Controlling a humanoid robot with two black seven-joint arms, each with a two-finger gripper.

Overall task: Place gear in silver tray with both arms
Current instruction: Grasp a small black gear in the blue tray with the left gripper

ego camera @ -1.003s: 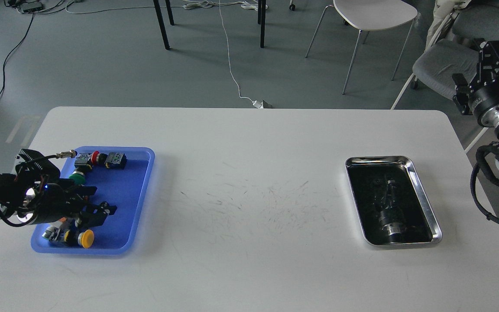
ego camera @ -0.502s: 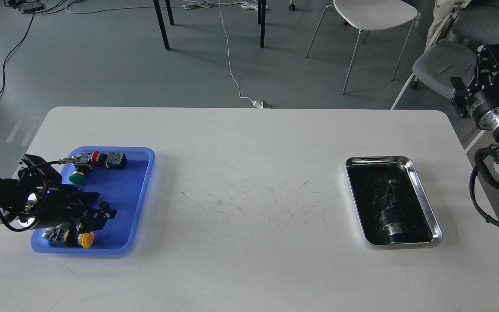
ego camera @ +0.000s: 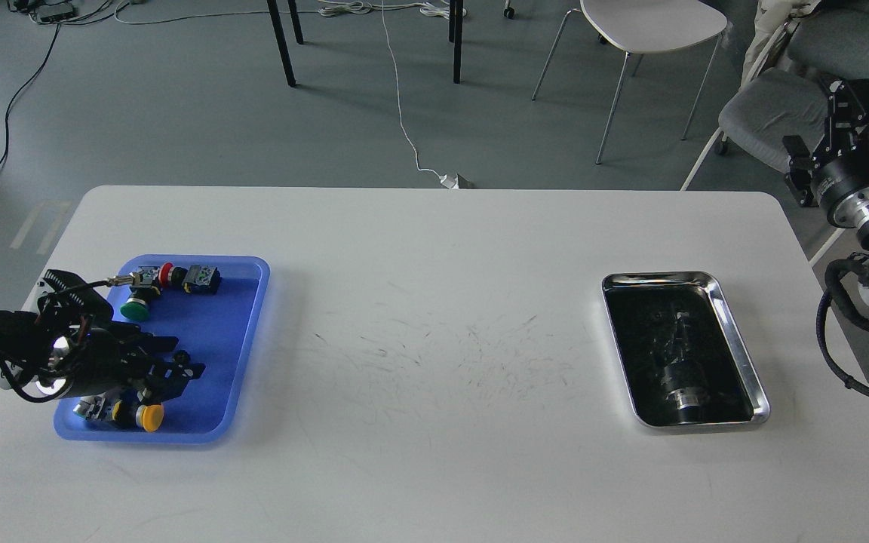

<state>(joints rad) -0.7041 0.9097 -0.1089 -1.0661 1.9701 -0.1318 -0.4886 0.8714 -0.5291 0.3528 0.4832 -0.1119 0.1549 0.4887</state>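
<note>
The silver tray (ego camera: 738, 343) lies on the right of the white table; its dark bottom shows only a reflection. My left gripper (ego camera: 173, 359) is low over the blue tray (ego camera: 242, 332) at the left, its two fingers apart on either side of a small dark round part (ego camera: 180, 354) that may be the gear; I cannot tell if they touch it. My right gripper (ego camera: 827, 121) is raised beyond the table's far right corner, well away from the silver tray, with its fingers apart and empty.
The blue tray also holds push buttons with green (ego camera: 133, 309), red (ego camera: 167, 271) and yellow (ego camera: 151, 417) caps. Chairs (ego camera: 653, 30) and floor cables stand behind the table (ego camera: 434, 249).
My left gripper has sunk lower into the blue tray and its fingers now stand around the small dark part. My right gripper has drifted slightly down.
</note>
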